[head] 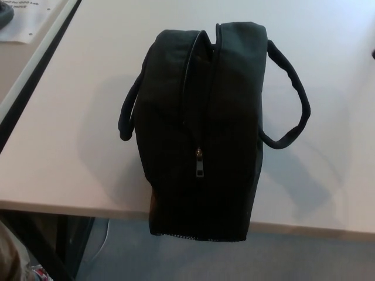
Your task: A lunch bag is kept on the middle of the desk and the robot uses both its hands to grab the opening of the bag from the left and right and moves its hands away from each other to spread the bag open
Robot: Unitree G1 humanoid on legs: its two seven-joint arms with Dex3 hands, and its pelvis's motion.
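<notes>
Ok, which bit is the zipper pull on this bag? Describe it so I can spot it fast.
Start from the white desk and find the black lunch bag standing at its near edge. Follow the zipper line down the bag's top toward the camera. The zipper pull hangs where the opening ends, a small dark tab with a glinting metal top, unlike the soft loop handles either side.

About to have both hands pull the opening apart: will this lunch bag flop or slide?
The lunch bag looks like soft fabric, so its sides probably flex. Its near end overhangs the desk edge, so it may tip. The zipper pull sits near, leaving the far part open.
</notes>
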